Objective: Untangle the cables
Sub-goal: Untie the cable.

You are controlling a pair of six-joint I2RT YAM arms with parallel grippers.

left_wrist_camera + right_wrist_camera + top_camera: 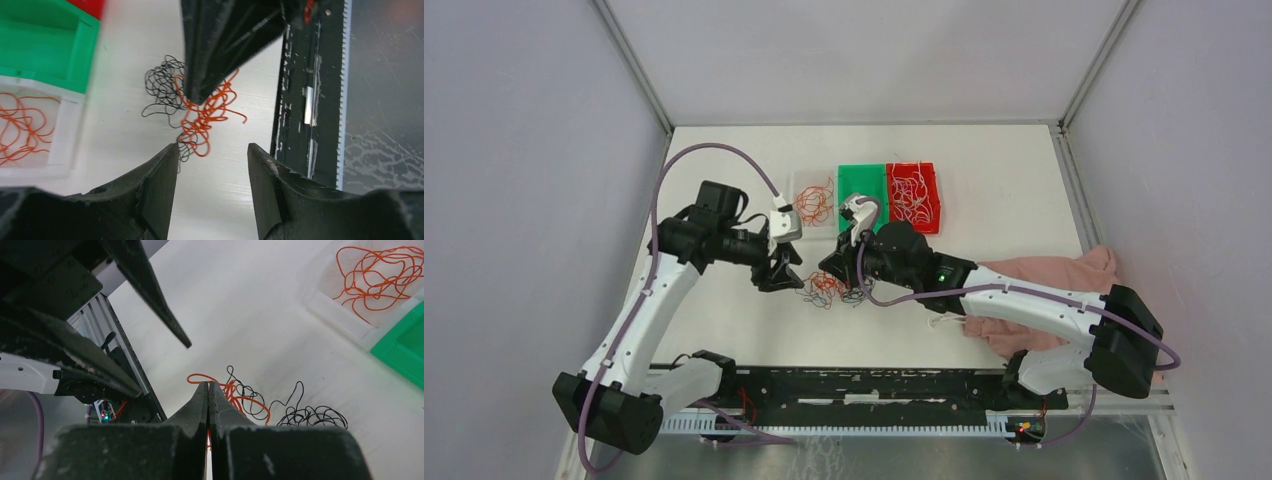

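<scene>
A small tangle of orange cables (824,288) and black cables (856,294) lies on the white table between the two arms. In the left wrist view the orange wires (205,114) sit beside the black curls (162,85). My left gripper (212,150) is open and empty, just short of the tangle; it also shows in the top view (782,272). My right gripper (208,385) is shut at the tangle's edge, with an orange cable (227,390) pinched at its tips and black wires (305,416) to its right. It also shows in the top view (832,268).
At the back stand a clear tray (796,180) with orange wires, a green bin (861,182) and a red bin (931,170) holding white wires. A pink cloth (1044,280) lies at the right. The black rail (874,385) runs along the near edge.
</scene>
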